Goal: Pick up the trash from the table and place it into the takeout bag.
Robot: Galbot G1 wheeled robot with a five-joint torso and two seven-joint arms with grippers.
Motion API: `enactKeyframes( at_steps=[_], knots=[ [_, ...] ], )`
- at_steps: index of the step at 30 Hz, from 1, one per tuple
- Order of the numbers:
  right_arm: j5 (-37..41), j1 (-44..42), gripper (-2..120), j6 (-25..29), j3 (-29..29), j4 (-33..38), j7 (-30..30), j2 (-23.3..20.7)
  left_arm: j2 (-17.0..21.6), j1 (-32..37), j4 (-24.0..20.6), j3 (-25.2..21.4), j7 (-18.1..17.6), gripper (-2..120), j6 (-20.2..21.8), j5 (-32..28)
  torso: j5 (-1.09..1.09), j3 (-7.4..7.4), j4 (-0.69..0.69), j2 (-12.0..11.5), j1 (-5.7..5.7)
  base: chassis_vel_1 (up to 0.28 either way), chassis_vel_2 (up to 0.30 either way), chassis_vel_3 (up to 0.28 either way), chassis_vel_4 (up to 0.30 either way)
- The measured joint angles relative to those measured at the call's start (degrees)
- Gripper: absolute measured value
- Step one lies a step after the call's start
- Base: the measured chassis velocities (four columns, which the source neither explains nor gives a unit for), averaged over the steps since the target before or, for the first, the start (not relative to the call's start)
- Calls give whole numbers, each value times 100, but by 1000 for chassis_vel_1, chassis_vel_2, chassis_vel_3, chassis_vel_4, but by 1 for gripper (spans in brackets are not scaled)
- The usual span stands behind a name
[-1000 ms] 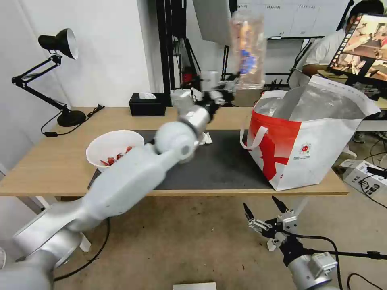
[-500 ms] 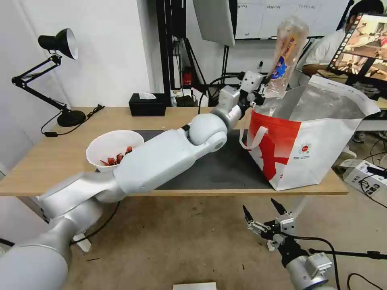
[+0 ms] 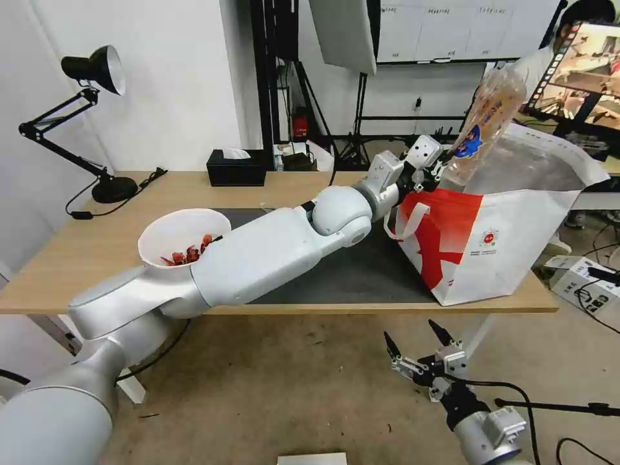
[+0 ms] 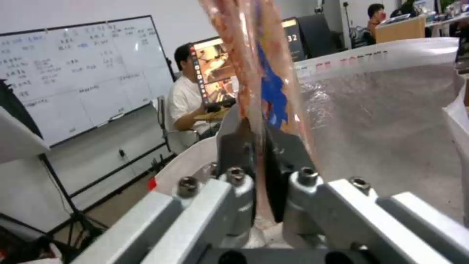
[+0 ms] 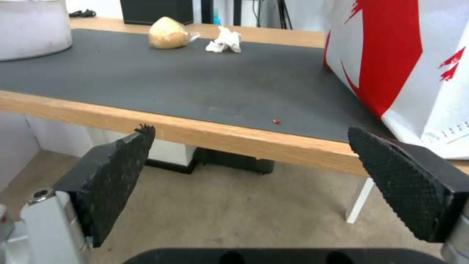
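My left gripper [image 3: 442,169] is shut on the edge of the clear plastic wrapper [image 3: 487,123], which stands tilted on end over the open mouth of the takeout bag [image 3: 504,239]. The left wrist view has the wrapper [image 4: 254,55] pinched between the dark fingers [image 4: 234,146], with the bag's foil lining [image 4: 391,121] behind. On the dark mat [image 5: 171,80] lie the knotted bag with a beige lump [image 5: 168,33] and the crumpled tissue [image 5: 225,40]. A white bowl [image 3: 184,236] with red scraps sits at the mat's left. My right gripper [image 3: 411,332] hangs open below the table's front edge [image 5: 220,137].
A black tissue box [image 3: 237,168] stands at the table's back and a black desk lamp [image 3: 97,116] at its far left. A small red crumb [image 5: 276,121] lies on the mat near the bag. A white box [image 3: 581,278] sits on the floor at right.
My left arm has swung right with the wrapper, from above the mat's middle to over the bag's mouth. The right gripper has sunk slightly.
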Motion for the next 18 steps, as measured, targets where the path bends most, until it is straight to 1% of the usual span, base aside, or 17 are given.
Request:
enactKeyframes(
  at_steps=[3, 4, 6, 7, 8, 9, 11, 12, 14, 15, 18],
  knots=[
    [11, 18, 100, -4, 0, 2, -1, -6, 40, -2, -108, -28, -119, 23, 2, -93, 0, 0, 0, 0, 0, 0, 0, 0, 0],
    [11, 18, 100, -4, 0, 2, -1, -6, 40, -2, -108, -28, -119, 23, 2, -93, 0, 0, 0, 0, 0, 0, 0, 0, 0],
    [13, 26, 100, -7, -2, -15, -1, -5, 69, -2, -216, -49, -193, 33, 11, -306, 0, 0, 0, 0, 0, 0, 0, 0, 0],
    [13, 26, 100, -7, -2, -15, -1, -5, 69, -2, -216, -49, -193, 33, 11, -306, 0, 0, 0, 0, 0, 0, 0, 0, 0],
    [15, 28, 100, -9, -5, -17, -1, -5, 74, -3, -244, -60, -229, 36, 21, -378, 0, 0, 0, 0, 0, 0, 0, 0, 0],
    [16, 30, 100, -15, -8, -18, -1, -2, 80, -3, -280, -89, -270, 43, 30, -469, 0, 0, 0, 0, 0, 0, 0, 0, 0],
    [19, 29, 100, -20, -8, -15, 0, 3, 100, -4, -361, -169, -322, 52, 41, -609, 0, 0, 0, 0, 0, 0, 0, 0, 0],
    [19, 29, 100, -20, -8, -15, 0, 3, 100, -4, -361, -169, -322, 52, 41, -609, 0, 0, 0, 0, 0, 0, 0, 0, 0],
    [87, -18, 100, -34, 39, 48, 2, 0, 224, -19, -581, -290, -357, 64, 60, -780, 0, 0, 0, 0, 0, 0, 0, 0, 0],
    [87, -18, 100, -34, 39, 48, 2, 0, 224, -19, -581, -290, -357, 64, 60, -780, 0, 0, 0, 0, 0, 0, 0, 0, 0],
    [121, -174, 100, -43, 254, 240, 7, 64, 565, 52, -1017, -462, -343, 77, 92, -868, -1, -1, -2, 0, 0, 0, 0, 0, 0]
  ],
)
